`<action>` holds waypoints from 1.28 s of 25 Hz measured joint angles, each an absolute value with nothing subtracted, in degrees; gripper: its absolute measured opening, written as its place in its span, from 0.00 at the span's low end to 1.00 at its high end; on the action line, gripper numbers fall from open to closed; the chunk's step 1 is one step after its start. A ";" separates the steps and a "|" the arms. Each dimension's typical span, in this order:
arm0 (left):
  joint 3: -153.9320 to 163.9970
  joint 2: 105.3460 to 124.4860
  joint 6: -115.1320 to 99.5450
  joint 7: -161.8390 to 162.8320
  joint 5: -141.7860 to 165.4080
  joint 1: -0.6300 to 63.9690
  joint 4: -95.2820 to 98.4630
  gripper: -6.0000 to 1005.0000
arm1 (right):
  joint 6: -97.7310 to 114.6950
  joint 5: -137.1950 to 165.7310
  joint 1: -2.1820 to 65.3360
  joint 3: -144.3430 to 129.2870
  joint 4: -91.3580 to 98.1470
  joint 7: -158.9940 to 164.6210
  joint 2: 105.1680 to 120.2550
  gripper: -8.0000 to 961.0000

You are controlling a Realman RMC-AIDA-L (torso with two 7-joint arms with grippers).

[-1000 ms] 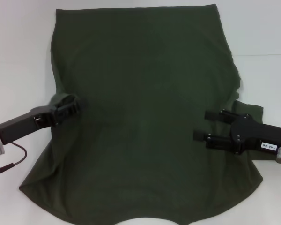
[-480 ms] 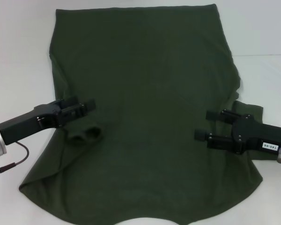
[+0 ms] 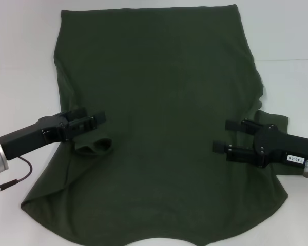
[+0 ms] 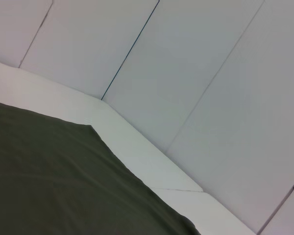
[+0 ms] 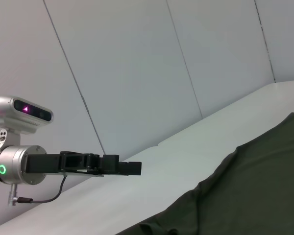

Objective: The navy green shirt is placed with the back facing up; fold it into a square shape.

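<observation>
One navy green shirt lies spread across the white counter, plain side up, no lettering showing. Its straight hem runs along the far edge, and the curved neckline sits at the near edge. Two arms are in play, one on each side.

The left gripper reaches in from the left and hovers well above the cloth near the shirt's left edge. Its two fingers sit spread apart with nothing between them. Right beneath and just near of the tips there's one small rumpled bump of fabric, the left sleeve bunched up on the body of the shirt.

The right gripper comes in from the right, over the shirt's right side. Its two fingers are spread apart, one farther, one nearer, and hold nothing. Behind it, one right sleeve pokes out flat onto the counter.

From the right wrist view, the left gripper shows as a level black bar above the counter, clear of the cloth.
</observation>
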State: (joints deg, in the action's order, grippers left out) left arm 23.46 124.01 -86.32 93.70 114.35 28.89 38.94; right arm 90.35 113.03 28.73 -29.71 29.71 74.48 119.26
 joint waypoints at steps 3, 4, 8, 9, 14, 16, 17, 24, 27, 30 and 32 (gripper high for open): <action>23.41 124.01 -86.30 93.69 114.35 28.84 38.94 0.86 | 90.35 113.03 28.74 -29.71 29.71 74.55 119.26 0.88; 23.40 124.02 -86.30 93.69 114.35 28.84 38.94 0.86 | 90.34 113.03 28.74 -29.71 29.71 74.58 119.26 0.88; 23.53 124.02 -85.84 93.69 114.35 28.82 38.94 0.86 | 90.34 113.03 28.74 -29.71 29.71 74.58 119.26 0.88; 23.58 124.02 -85.64 93.67 114.35 28.80 38.94 0.86 | 90.34 113.03 28.74 -29.71 29.71 74.58 119.26 0.88; 23.60 124.02 -83.97 93.60 115.33 28.44 38.88 0.86 | 89.90 113.03 28.74 -29.71 29.70 74.68 119.26 0.87; 23.64 124.02 -81.25 93.60 115.67 28.15 38.63 0.86 | 89.66 113.02 28.74 -29.70 29.64 74.93 119.26 0.87; 23.63 124.02 -80.50 93.61 115.69 28.10 38.55 0.86 | 89.63 112.93 28.74 -29.71 29.59 75.13 119.27 0.87; 24.89 124.07 -72.19 94.17 117.01 28.27 36.44 0.86 | 89.21 111.86 28.75 -29.61 29.53 76.53 119.26 0.87; 25.92 124.09 -69.78 94.19 117.92 28.59 35.43 0.86 | 89.19 111.78 28.90 -29.62 29.51 76.57 119.44 0.87; 26.33 124.10 -67.44 94.09 118.10 28.90 34.33 0.86 | 89.13 111.78 29.15 -29.62 29.16 76.60 119.47 0.87; 26.35 124.10 -66.04 93.93 118.11 29.09 33.80 0.86 | 89.11 111.78 29.30 -29.61 28.92 76.62 119.47 0.87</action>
State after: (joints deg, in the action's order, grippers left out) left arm 26.35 124.10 -66.04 93.93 118.11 29.09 33.80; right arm 89.11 111.78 29.30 -29.62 28.92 76.62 119.47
